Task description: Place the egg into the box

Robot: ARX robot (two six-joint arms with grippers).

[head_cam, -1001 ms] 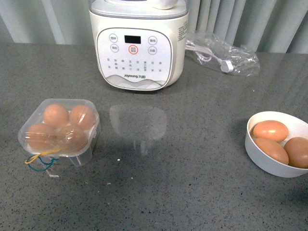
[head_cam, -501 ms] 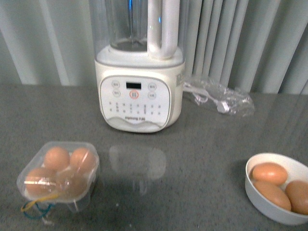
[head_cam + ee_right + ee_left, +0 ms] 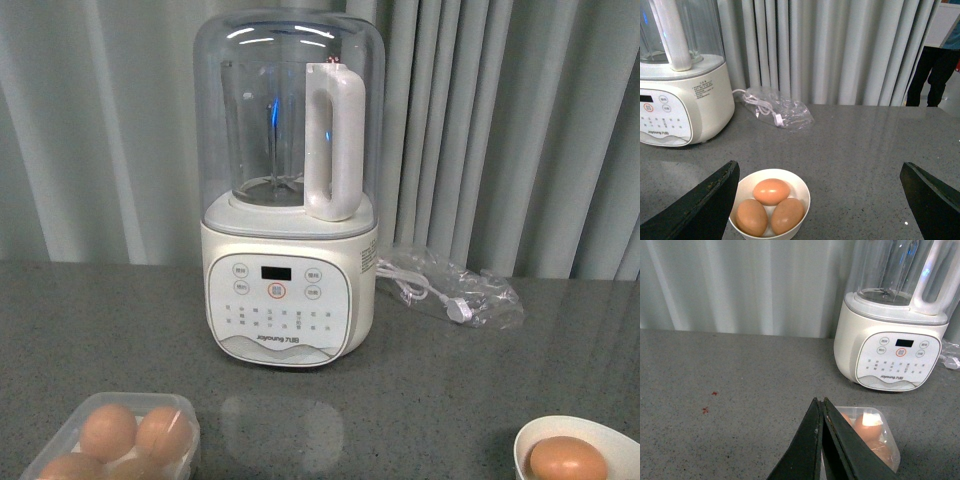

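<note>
The clear box sits at the front view's lower left edge, with brown eggs in its cups; its front part is cut off. In the left wrist view my left gripper is shut and empty, its tips above the table just before the box. The white bowl holds three brown eggs. My right gripper is wide open and empty, with the bowl low between its fingers. In the front view only the bowl's rim and one egg show. Neither gripper shows there.
A white blender with a clear jug stands at the back centre of the grey table. A clear plastic bag with a cable lies to its right. Grey curtains hang behind. A person stands beyond the table's far right.
The front view has swung upward: the blender now shows whole, and the box and the bowl have slid to the lower edge. The things on the table have not moved.
</note>
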